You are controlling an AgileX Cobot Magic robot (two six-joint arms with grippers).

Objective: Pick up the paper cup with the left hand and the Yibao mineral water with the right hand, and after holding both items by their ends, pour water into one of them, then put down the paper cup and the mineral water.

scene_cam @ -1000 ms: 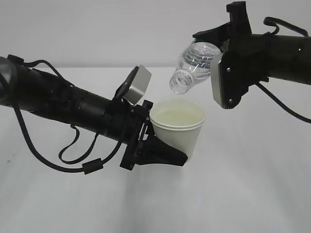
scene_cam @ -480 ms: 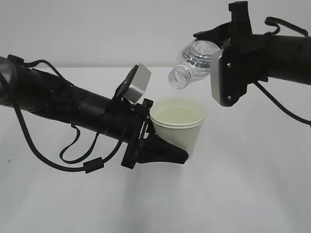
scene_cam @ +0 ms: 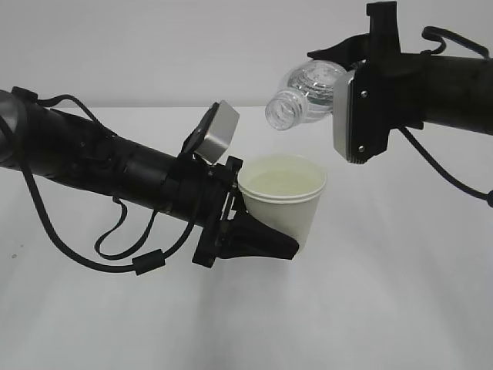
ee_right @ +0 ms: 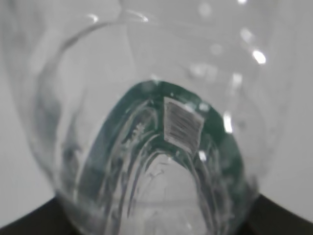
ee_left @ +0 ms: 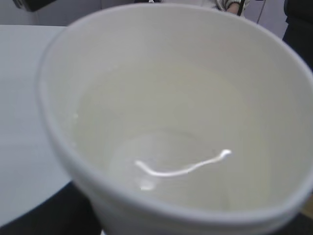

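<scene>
My left gripper (scene_cam: 266,243) is shut on the white paper cup (scene_cam: 283,200) and holds it upright above the table. The cup fills the left wrist view (ee_left: 171,127), and water shows in its bottom. My right gripper (scene_cam: 350,116) is shut on the Yibao mineral water bottle (scene_cam: 304,96) and holds it nearly level, mouth pointing left, above the cup's rim. No stream shows between them. The right wrist view looks along the clear bottle (ee_right: 156,122) with its dark green label.
A white table (scene_cam: 400,308) lies under both arms, with a plain pale wall behind. The grey square block (scene_cam: 218,132) on the left arm stands close to the bottle's mouth. Black cables loop below the left arm.
The right gripper has tipped the bottle slightly back toward level. The cup and the left arm have stayed still.
</scene>
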